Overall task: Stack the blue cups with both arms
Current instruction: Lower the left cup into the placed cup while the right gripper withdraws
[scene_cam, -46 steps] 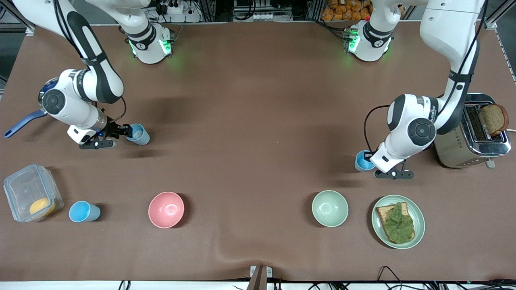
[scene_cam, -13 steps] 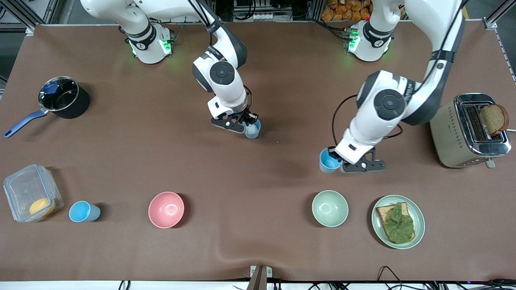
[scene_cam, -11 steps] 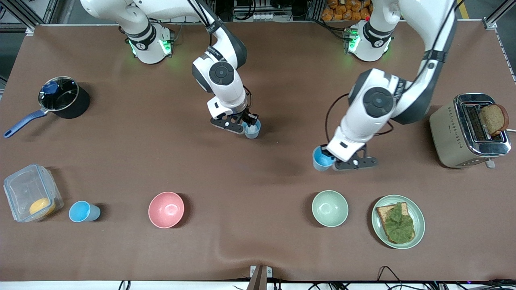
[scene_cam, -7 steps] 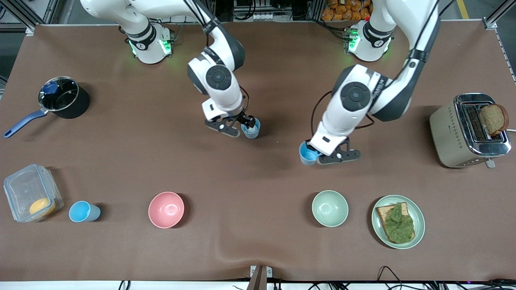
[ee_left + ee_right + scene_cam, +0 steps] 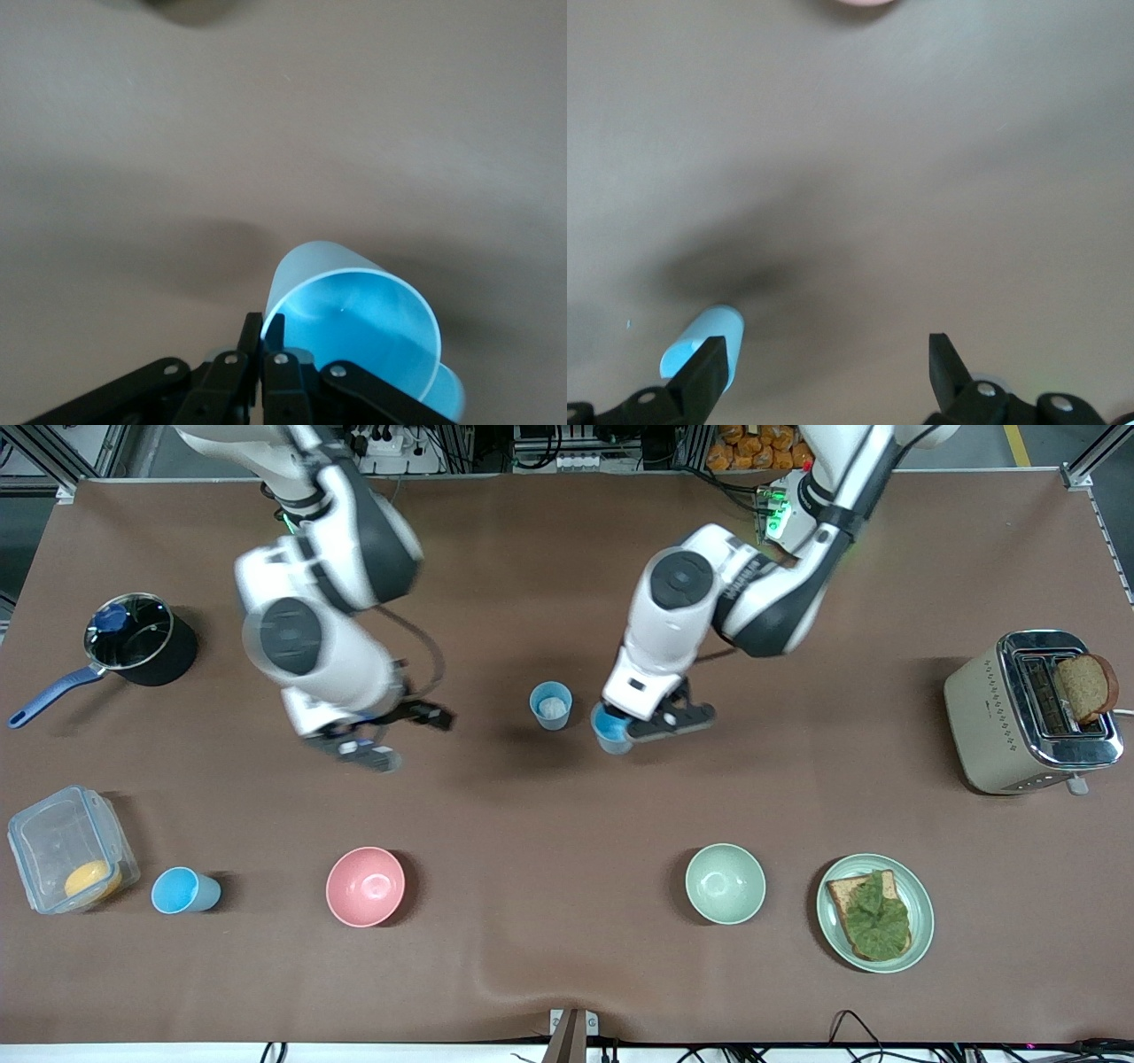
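Two small tapered light-blue plastic cups near mid-table, one standing free, one carried.

The left hand (image 5: 617,731) grips the rim of a sky-blue-lined cup (image 5: 610,732), held over the brown table (image 5: 549,824) just beside the pale-lined cup (image 5: 551,705), which stands upright, just set down by the right hand. The right hand (image 5: 394,735) hangs empty with fingers spread wide, toward the right arm's end. A third blue cup (image 5: 183,890) sits beside the pink bowl (image 5: 365,886).

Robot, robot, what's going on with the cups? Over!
Right gripper open, empty. Left gripper shut on held cup, beside standing cup. Third cup waits by box. Nothing between.
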Available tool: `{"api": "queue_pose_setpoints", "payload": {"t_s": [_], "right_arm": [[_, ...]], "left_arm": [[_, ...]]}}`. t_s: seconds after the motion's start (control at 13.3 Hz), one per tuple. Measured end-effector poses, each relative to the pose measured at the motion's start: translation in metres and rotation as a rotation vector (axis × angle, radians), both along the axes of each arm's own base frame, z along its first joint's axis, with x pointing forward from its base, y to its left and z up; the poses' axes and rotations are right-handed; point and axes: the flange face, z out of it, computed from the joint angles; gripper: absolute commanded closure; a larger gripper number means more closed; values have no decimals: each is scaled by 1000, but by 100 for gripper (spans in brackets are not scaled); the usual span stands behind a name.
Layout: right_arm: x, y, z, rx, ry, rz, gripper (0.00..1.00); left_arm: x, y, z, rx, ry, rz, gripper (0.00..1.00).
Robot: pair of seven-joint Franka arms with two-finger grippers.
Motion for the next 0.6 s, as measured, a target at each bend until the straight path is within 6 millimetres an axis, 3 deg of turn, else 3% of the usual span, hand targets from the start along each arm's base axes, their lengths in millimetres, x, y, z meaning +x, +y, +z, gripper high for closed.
{"api": "queue_pose_setpoints", "payload": {"t_s": [0.15,0.3,0.6], "right_arm": [[23,-62,19,20,-23,-17,0],[35,-110,37,41,-24,43,0],[25,-208,105,96,-61,269,0]], "left_arm": [[-21,-32,13,-24,-12,34,100],[-40,-54,20,-38,-16,55,100],[-60,-73,3,-20,12,69,100]]}}
